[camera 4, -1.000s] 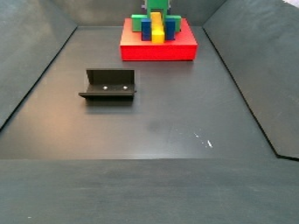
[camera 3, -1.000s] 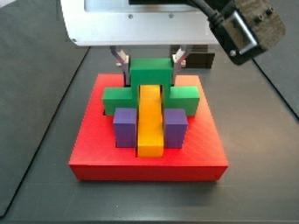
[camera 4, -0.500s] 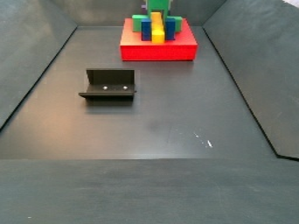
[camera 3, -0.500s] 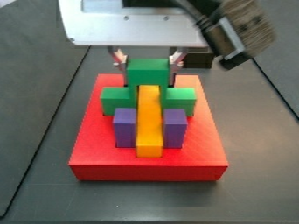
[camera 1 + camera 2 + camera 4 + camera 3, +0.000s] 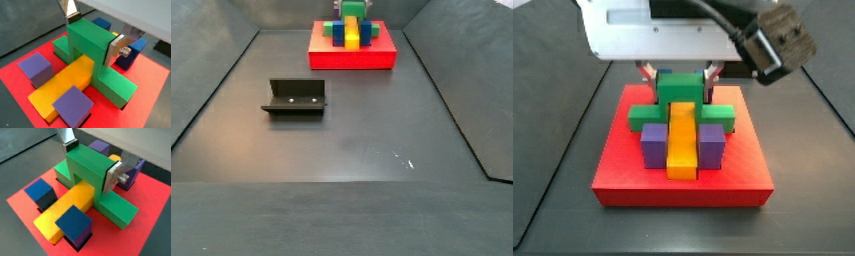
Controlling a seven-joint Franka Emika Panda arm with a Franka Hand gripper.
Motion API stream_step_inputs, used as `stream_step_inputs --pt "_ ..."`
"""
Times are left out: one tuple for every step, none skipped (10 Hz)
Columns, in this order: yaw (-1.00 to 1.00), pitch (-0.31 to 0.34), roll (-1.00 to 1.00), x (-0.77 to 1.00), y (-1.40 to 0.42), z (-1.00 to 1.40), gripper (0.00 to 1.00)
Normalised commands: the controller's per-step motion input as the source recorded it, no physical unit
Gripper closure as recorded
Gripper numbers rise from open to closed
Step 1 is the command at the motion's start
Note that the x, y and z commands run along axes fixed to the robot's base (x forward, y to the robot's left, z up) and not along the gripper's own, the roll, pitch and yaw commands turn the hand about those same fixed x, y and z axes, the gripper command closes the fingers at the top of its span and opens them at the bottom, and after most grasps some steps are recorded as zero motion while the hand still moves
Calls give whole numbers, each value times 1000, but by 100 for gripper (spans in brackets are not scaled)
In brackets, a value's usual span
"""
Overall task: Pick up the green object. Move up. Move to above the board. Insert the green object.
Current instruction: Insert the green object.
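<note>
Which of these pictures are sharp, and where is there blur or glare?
Both wrist views are sharp on the green object between the gripper fingers. In a side view the dark camera on the arm is motion-blurred. In the far side view the board is small, the floor evenly lit.

**Dark counter with two items**

A dark grey counter [image 5: 358, 140] carries the red board [image 5: 353, 56] at its far end, and the fixture [image 5: 295, 97] stands left of centre. The hand [image 5: 681, 72] hovers above the board.
</note>
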Motion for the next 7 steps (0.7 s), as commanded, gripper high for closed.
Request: stream_step_inputs --pt "74 -73 101 163 0 -977 100" --pt "51 -3 111 200 0 -1000 100" --pt "34 0 111 203 -103 -1000 100" --pt "9 0 169 166 -249 -983 100" --pt "0 0 336 43 -326 -394 100" --pt "0 -49 0 -60 0 0 100" --pt "0 0 0 0 0 0 100"
